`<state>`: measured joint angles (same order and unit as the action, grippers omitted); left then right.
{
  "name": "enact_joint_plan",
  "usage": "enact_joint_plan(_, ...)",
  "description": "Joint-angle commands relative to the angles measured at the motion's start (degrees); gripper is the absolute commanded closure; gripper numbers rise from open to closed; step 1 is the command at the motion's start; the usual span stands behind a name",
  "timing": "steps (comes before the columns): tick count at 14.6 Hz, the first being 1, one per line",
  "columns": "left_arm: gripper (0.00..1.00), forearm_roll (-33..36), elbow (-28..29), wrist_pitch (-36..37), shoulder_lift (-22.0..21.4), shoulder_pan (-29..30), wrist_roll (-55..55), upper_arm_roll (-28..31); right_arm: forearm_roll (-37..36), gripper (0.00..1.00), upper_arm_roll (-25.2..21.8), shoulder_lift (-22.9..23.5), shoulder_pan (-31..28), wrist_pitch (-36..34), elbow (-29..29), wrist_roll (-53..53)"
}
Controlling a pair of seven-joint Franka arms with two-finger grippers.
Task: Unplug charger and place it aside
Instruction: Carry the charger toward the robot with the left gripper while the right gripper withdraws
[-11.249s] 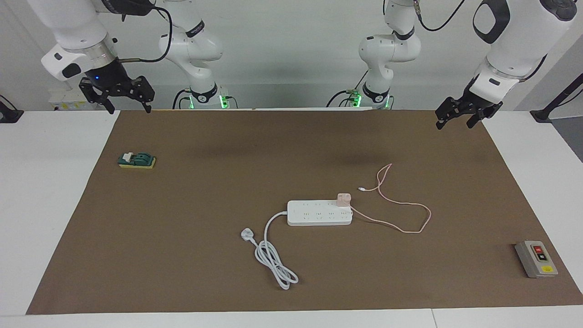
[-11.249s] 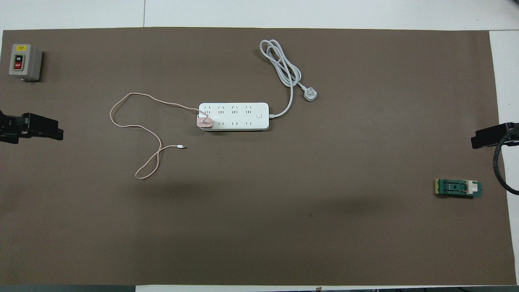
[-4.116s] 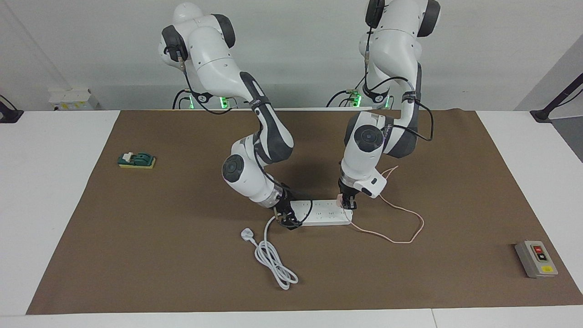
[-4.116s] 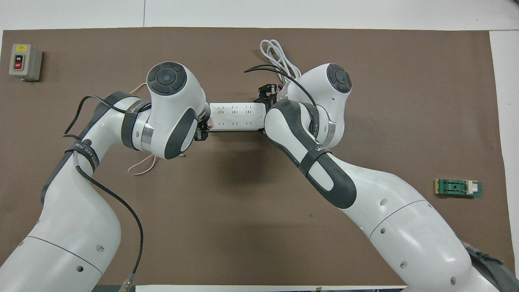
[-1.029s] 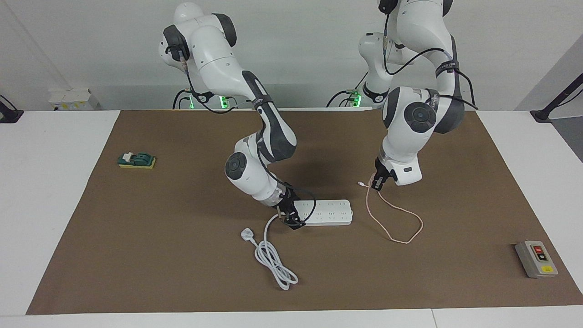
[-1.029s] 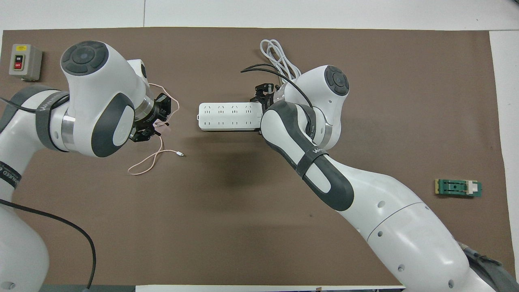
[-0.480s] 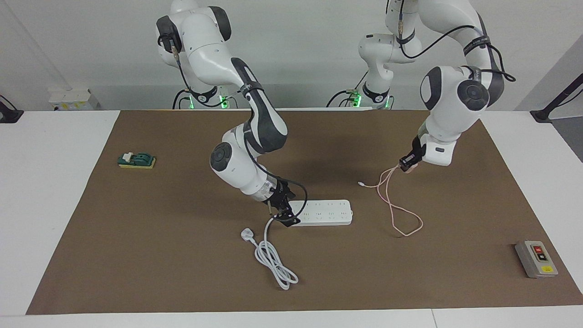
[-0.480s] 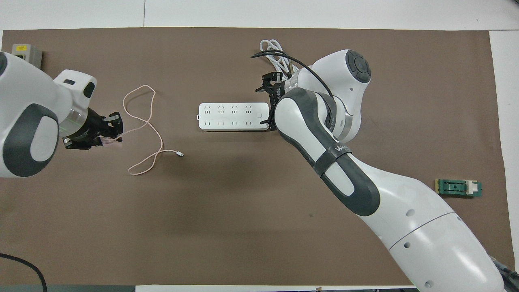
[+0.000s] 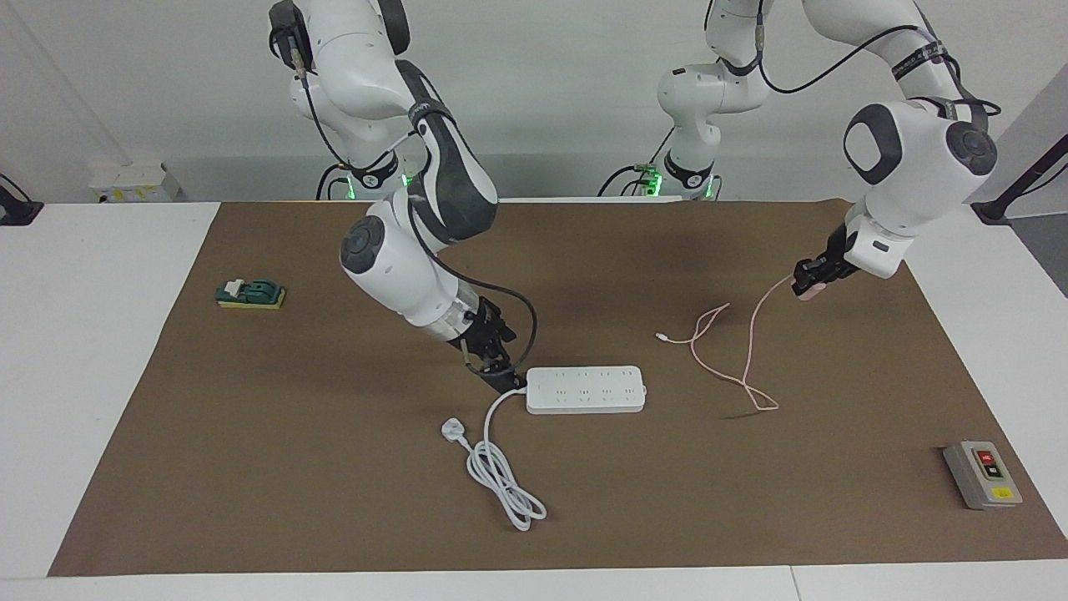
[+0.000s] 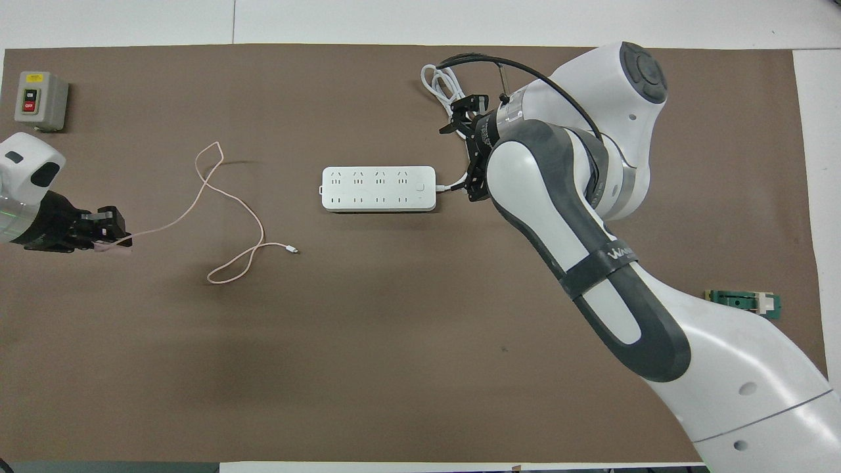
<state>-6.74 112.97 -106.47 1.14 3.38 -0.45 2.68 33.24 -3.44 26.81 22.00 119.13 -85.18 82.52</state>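
Dangling charger (image 9: 811, 291) in left claw (image 9: 808, 282)

Charger (image 9: 813, 290) cube mostly hidden inside left claw (image 9: 809, 284); right claw (image 9: 499, 376) fingertip gap unreadable; green block (image 10: 746, 303) partly occluded by arm.

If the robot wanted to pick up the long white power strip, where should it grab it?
Probably across its narrow width near the middle, coming straight down: the power strip lies flat with two straight long sides free. Avoid the end where its cord leaves.
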Motion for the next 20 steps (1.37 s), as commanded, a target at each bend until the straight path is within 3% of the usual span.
enact_joint_plan(1,1.0,-2.92,3.39,-0.58,-2.89,3.29,6.23,-0.57,-3.61,0.0,0.28,-3.69,-2.31,-2.67,-1.31,-1.39)
enact_joint_plan(7,1.0,-6.26,9.19,-5.15,-4.56,2.86,5.9,-0.75,-9.33,0.0,0.28,-7.9,-6.43,-8.03,-1.22,-15.87)
enact_joint_plan(9,1.0,-12.9,11.99,-4.72,-5.44,3.21,7.38,-0.75,-11.17,0.0,0.28,-9.49,-8.37,-10.84,-1.22,-23.51)
enact_joint_plan(11,1.0,-17.59,14.99,-5.59,-6.23,3.21,14.91,-0.66,-11.62,0.0,0.28,-11.07,-10.56,-14.26,-1.22,-31.16)
enact_joint_plan(14,1.0,-18.21,17.44,-6.99,-6.23,2.77,21.43,-0.75,-15.47,0.0,0.28,-12.83,-12.68,-17.52,-1.22,-42.93)
enact_joint_plan(17,1.0,-26.99,23.08,-10.08,-5.71,5.48,33.64,-0.48,-21.63,0.0,0.36,-14.94,-14.78,-19.37,-1.22,-59.7)
enact_joint_plan(20,1.0,-27.45,23.96,-9.82,-5.36,7.07,35.6,-0.57,-23.92,0.0,0.28,-16.7,-16.81,-21.22,-1.22,-71.42)
